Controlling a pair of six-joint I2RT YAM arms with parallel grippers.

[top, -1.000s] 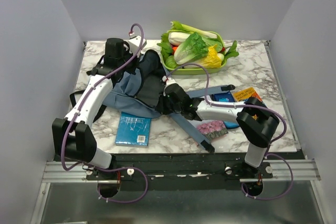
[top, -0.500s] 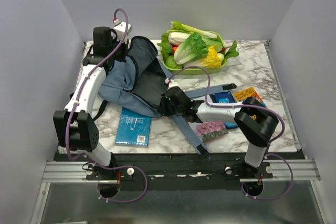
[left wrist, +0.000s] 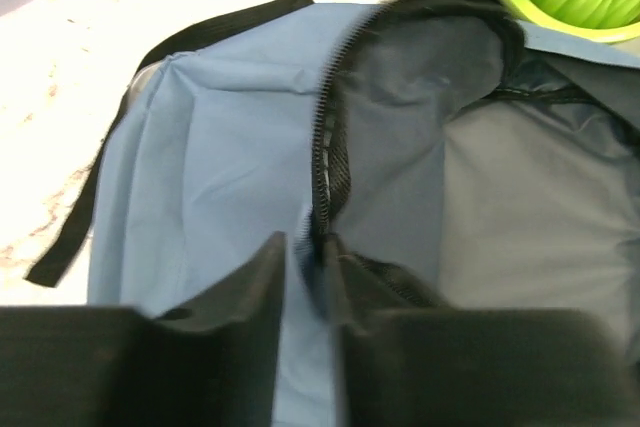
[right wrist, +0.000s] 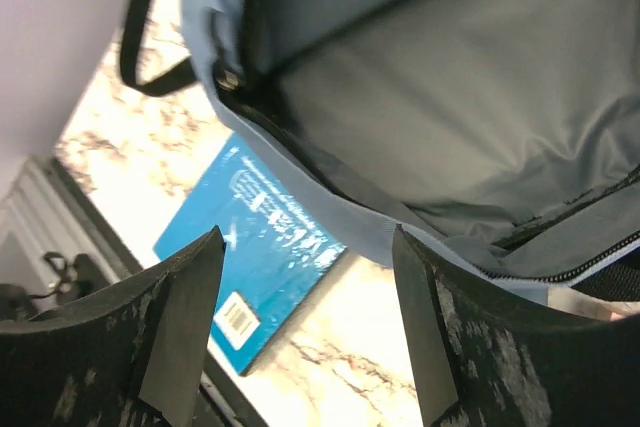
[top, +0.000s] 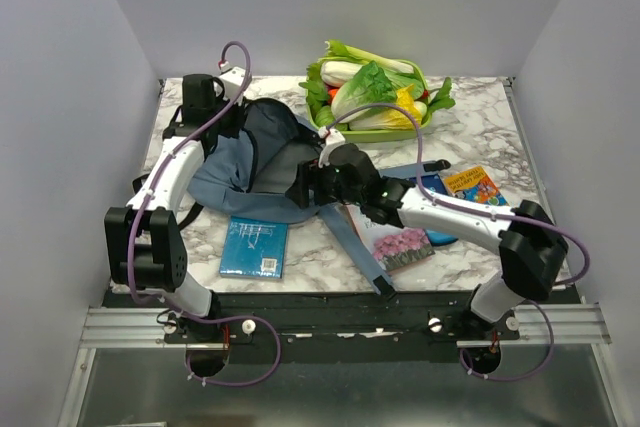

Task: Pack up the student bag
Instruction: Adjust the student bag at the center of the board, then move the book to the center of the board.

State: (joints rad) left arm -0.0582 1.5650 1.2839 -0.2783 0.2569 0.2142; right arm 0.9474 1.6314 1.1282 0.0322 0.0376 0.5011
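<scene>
Marble tabletop (top: 480, 137), grey walls on three sides.

1. Bag (top: 225, 179): lying left of centre, zip undone, mouth gaping toward the right arm, dark lining exposed. No contents visible inside. Strap (top: 352, 242) trailing to the near edge. Packing judged at an early stage, with the opening being readied.

2. Left end effector (left wrist: 305, 247): at the far rim of the mouth, fingers nearly together, zip edge in the narrow gap between them. Judged purpose: lifting that lip so the soft fabric does not fold shut. Clamped on the edge or just letting go: cannot tell.

3. Right end effector (right wrist: 308, 237): released, fingers spread wide, nothing between them. Poised above the near lip, looking straight into the lining. Judged free to fetch the first item.

4. Blue book (top: 253, 247): flat, just beside the near side of the bag, one corner tucked under the lip in the right wrist view. Closest candidate for loading.

5. Flower book (top: 405, 247) and orange book (top: 478, 185): flat on the right half, near the right forearm. Within that arm's reach.

6. Tray (top: 395, 130) of greens: at the far edge, just beside the mouth. Not school gear, so judged no part of the packing.
</scene>
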